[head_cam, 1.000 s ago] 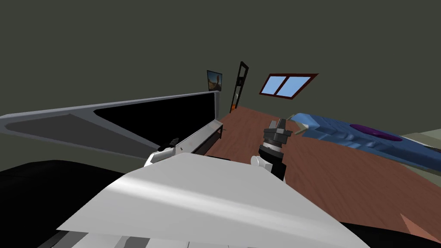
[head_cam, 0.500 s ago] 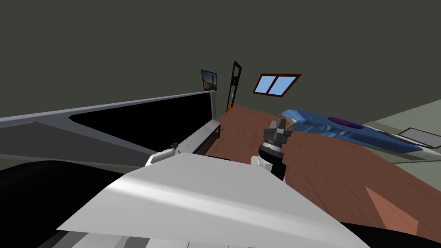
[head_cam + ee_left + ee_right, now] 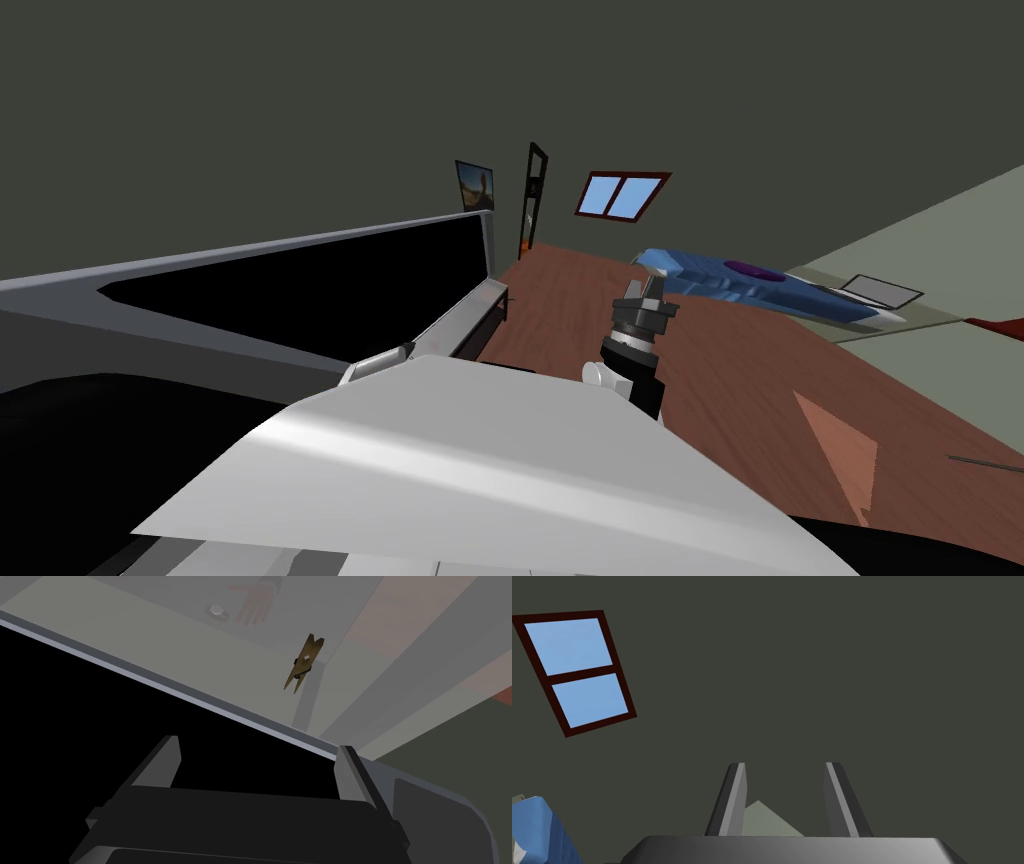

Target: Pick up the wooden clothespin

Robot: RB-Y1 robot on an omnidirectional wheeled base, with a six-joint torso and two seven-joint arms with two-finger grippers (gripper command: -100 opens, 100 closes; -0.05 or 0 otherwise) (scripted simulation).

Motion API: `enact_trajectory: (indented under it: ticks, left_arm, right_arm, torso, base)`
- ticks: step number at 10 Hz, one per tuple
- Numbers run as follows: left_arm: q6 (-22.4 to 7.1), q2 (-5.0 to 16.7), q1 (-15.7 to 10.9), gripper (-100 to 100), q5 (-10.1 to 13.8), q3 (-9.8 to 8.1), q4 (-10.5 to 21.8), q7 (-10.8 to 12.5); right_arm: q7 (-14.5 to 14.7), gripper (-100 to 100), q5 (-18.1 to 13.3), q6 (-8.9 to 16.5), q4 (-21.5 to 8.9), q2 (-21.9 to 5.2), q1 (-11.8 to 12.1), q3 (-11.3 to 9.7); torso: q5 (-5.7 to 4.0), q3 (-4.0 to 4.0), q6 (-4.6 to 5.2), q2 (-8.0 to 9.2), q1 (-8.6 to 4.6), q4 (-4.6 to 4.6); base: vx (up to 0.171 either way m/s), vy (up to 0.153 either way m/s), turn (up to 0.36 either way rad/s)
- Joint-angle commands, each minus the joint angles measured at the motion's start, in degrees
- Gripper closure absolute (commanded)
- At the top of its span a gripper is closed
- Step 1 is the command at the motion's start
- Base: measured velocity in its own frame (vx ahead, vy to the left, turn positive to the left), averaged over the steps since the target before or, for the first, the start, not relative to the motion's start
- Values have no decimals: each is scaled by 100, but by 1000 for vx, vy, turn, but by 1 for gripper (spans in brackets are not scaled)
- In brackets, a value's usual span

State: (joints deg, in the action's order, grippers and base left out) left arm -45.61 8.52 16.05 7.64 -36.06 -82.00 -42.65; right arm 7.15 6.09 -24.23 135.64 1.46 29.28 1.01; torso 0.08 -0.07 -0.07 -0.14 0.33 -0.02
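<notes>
Since earlier, my whole body has moved. Left pincer (image 3: 258, 744) spread; brown wooden clothespin (image 3: 304, 663) lies beyond a grey rim (image 3: 200, 699). Right pincer (image 3: 785, 765) spread.

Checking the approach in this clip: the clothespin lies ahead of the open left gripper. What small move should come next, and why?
Probably ease the left gripper forward toward the brown clothespin: its fingers stand open with nothing between them, and the clothespin lies apart, well ahead of them on a pale grey surface.
</notes>
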Motion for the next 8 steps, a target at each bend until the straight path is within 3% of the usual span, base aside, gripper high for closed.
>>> enact_trajectory:
  ticks: [1,8]
  left_arm:
    - [-196,-9,0,-100,41,-41,38,-79]
    - [-1269,22,-200,-100,276,-357,601,-613]
  right_arm:
    - [0,0,0,0,0,0,0,0]
    - [0,0,0,0,0,0,0,0]
  torso:
    - [0,0,0,0,0,0]
    - [0,0,-2,0,0,0]
  base:
    - [-9,44,-94]
    - [-18,56,-139]
